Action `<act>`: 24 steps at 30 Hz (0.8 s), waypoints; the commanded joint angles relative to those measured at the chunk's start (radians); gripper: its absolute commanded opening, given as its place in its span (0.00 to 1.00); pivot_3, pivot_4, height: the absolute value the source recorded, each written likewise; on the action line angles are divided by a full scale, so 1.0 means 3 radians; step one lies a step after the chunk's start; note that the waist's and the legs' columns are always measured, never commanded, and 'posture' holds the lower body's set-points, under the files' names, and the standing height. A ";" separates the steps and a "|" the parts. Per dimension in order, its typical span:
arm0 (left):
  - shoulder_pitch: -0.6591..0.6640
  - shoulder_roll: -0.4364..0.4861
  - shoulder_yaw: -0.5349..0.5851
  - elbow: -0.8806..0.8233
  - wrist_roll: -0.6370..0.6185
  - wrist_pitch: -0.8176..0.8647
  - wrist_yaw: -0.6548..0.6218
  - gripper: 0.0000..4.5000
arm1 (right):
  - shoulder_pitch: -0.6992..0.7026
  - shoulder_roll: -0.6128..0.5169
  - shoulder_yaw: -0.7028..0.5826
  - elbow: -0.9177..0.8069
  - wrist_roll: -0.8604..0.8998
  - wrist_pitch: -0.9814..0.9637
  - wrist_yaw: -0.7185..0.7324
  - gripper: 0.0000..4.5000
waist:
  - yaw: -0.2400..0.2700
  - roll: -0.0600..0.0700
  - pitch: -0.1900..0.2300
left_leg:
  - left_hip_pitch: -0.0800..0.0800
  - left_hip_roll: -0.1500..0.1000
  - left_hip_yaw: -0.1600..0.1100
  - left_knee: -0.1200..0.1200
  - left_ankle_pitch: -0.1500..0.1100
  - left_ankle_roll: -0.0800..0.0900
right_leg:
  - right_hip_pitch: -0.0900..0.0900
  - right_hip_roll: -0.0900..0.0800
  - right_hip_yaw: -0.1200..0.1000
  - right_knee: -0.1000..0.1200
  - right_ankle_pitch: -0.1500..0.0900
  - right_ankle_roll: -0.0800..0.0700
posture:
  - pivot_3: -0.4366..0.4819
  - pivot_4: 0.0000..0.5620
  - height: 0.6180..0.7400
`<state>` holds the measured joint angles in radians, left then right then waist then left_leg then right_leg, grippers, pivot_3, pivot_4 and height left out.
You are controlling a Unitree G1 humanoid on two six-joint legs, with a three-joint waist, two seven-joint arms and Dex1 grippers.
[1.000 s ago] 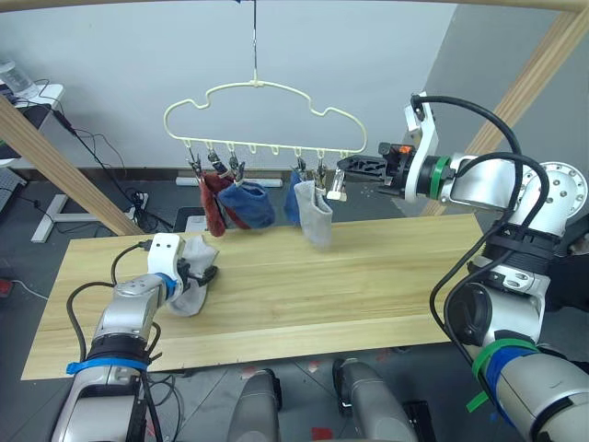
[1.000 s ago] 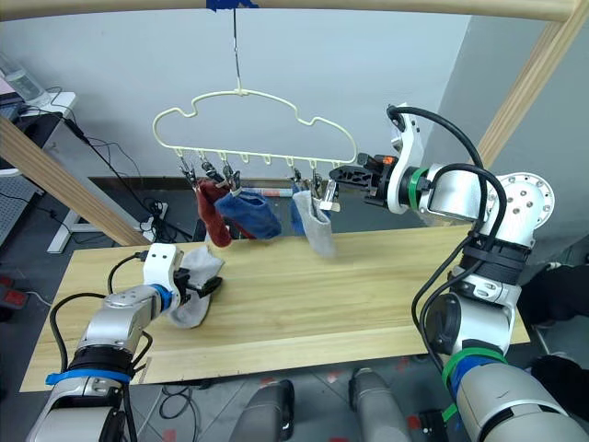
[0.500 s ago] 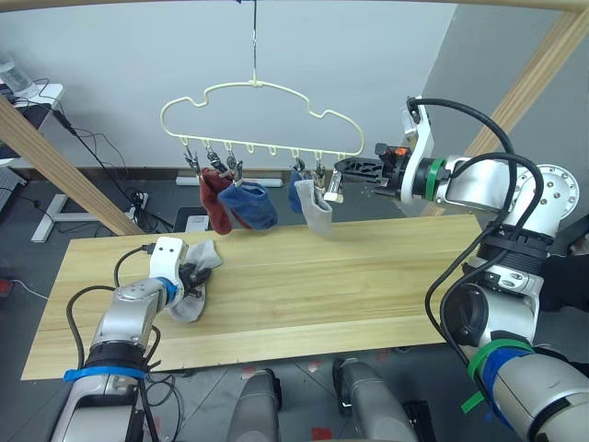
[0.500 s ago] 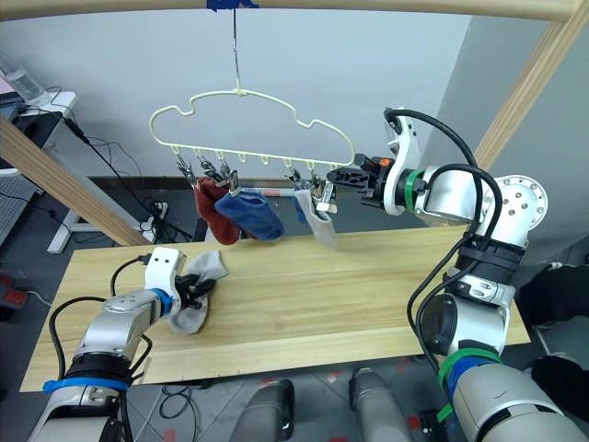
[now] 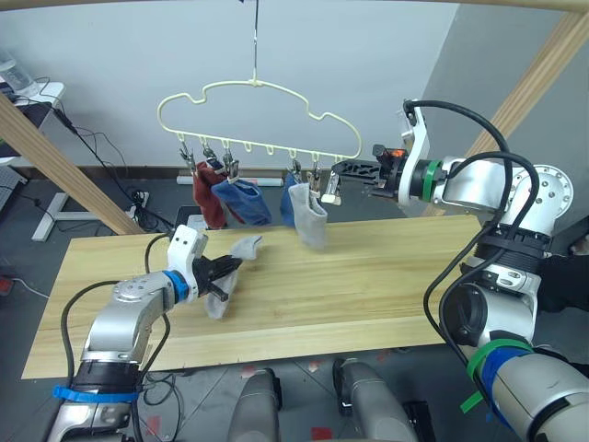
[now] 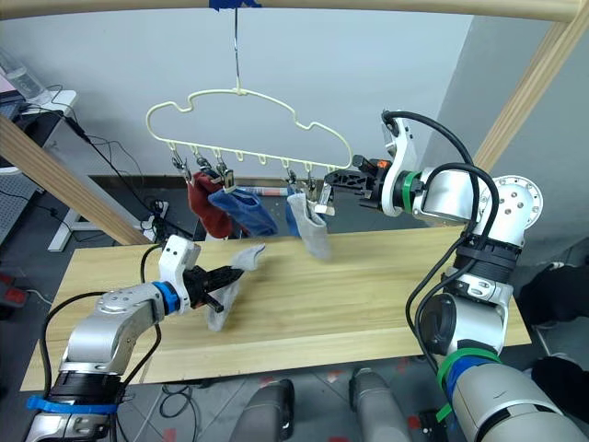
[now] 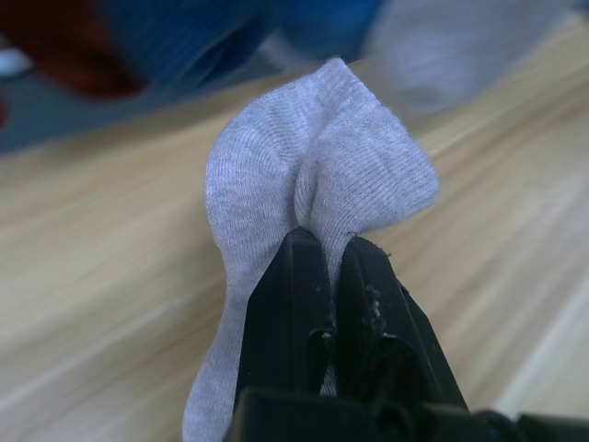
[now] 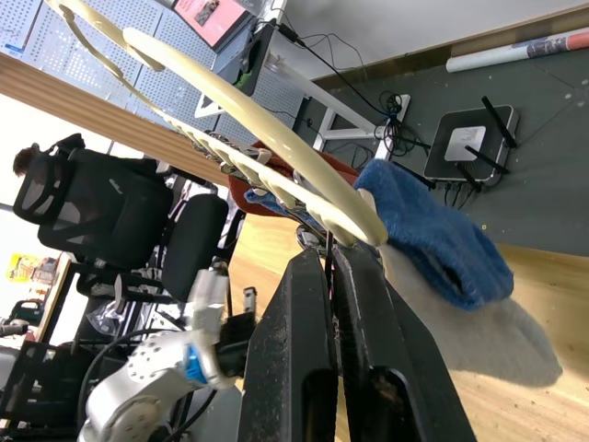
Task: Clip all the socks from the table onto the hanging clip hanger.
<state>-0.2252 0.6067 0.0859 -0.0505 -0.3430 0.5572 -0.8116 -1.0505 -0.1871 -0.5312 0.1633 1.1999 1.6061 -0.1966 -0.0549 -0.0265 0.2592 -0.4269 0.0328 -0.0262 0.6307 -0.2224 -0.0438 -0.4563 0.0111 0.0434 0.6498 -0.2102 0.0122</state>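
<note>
Left gripper [image 5: 224, 273] has its fingers [image 7: 293, 304] pinched tight on a light grey sock [image 5: 230, 268], held up just above the table [image 5: 368, 276] near its left part. Farther back, right gripper [image 5: 337, 172] is closed, fingers [image 8: 304, 368] together at the right end of the clip hanger [image 5: 259, 118], against its end clip. Rust red sock [image 5: 206, 191], two blue socks [image 5: 241, 200] and another grey sock [image 5: 310, 214] hang clipped from it.

Pale yellow-green clip hanger [image 5: 260, 115], rust red sock [image 5: 206, 191], blue socks [image 5: 243, 201], my held sock [image 5: 225, 277] light grey, light wood-plank table [image 5: 368, 285]
</note>
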 commanded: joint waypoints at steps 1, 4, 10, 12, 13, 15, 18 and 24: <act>0.0085 0.0123 -0.0014 -0.0651 -0.0184 -0.0265 -0.0331 0.00 | -0.0088 0.0026 -0.0084 -0.0005 0.0094 0.0013 0.0030 0.00 | -0.0003 0.0000 0.0000 | 0.0000 0.0001 0.0000 0.0000 0.0000 0.0000 | 0.0000 0.0001 0.0000 -0.0001 -0.0001 0.0001 | 0.48 0.48 1.00; 0.0081 0.0071 -0.0096 -0.0876 -0.0111 -0.0684 -0.0413 0.00 | -0.0122 0.0087 -0.0219 0.0115 0.0139 0.0010 -0.0090 0.00 | 0.0014 0.0000 0.0000 | 0.0000 0.0000 0.0000 0.0000 0.0000 0.0000 | 0.0001 0.0001 0.0000 -0.0002 0.0000 0.0000 | 0.48 0.48 1.00; 0.0057 -0.0092 -0.0174 -0.0836 0.0096 -0.1420 -0.0370 0.00 | -0.0170 0.0200 -0.0432 0.0254 0.0217 0.0027 -0.0386 0.00 | 0.0013 0.0000 0.0000 | 0.0000 -0.0001 0.0002 0.0002 0.0000 0.0000 | 0.0001 0.0001 0.0002 -0.0002 0.0000 0.0000 | 0.47 0.47 1.00; 0.0046 -0.0120 -0.0202 -0.0804 0.0150 -0.1569 -0.0359 0.00 | -0.0184 0.0237 -0.0497 0.0292 0.0281 0.0024 -0.0499 0.00 | 0.0012 0.0000 0.0000 | 0.0000 -0.0001 0.0001 0.0001 0.0000 0.0000 | 0.0001 0.0001 0.0002 -0.0002 0.0000 0.0000 | 0.47 0.46 1.00; 0.0038 -0.0127 -0.0221 -0.0788 0.0188 -0.1650 -0.0361 0.00 | -0.0193 0.0255 -0.0531 0.0313 0.0319 0.0019 -0.0557 0.00 | 0.0011 0.0000 0.0000 | 0.0000 -0.0001 0.0002 0.0001 0.0000 0.0000 | 0.0001 0.0001 0.0003 -0.0002 0.0000 0.0000 | 0.47 0.46 1.00; -0.0036 -0.0206 -0.0238 -0.0690 0.0257 -0.1755 -0.0266 0.00 | -0.0207 0.0315 -0.0590 0.0340 0.0433 -0.0015 -0.0710 0.00 | 0.0011 0.0000 0.0000 | 0.0000 -0.0001 0.0002 0.0001 0.0000 0.0000 | 0.0001 0.0001 0.0003 -0.0002 0.0000 -0.0001 | 0.46 0.46 1.00; -0.0105 -0.0294 -0.0267 -0.0583 0.0315 -0.1841 -0.0179 0.00 | -0.0194 0.0348 -0.0583 0.0336 0.0606 -0.0035 -0.0880 0.00 | 0.0013 0.0000 0.0000 | -0.0001 -0.0001 0.0001 0.0004 0.0000 0.0000 | 0.0001 0.0002 0.0002 -0.0001 0.0001 -0.0001 | 0.46 0.45 1.00; -0.0107 -0.0323 -0.0337 -0.0520 0.0377 -0.1906 -0.0141 0.00 | -0.0115 0.0320 -0.0418 0.0332 0.1039 -0.0169 -0.1188 0.00 | -0.0002 0.0000 0.0000 | -0.0002 -0.0001 0.0002 0.0005 0.0000 0.0000 | 0.0001 0.0002 0.0003 -0.0002 0.0002 -0.0001 | 0.46 0.44 1.00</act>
<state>-0.2524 0.5113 -0.0008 -0.1905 -0.2393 0.0118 -0.8597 -1.0781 -0.0858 -0.6754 0.2833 1.4293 1.5745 -0.5359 -0.0556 -0.0265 0.2592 -0.4276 0.0327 -0.0257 0.6321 -0.2223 -0.0437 -0.4559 0.0117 0.0441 0.6493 -0.2097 0.0119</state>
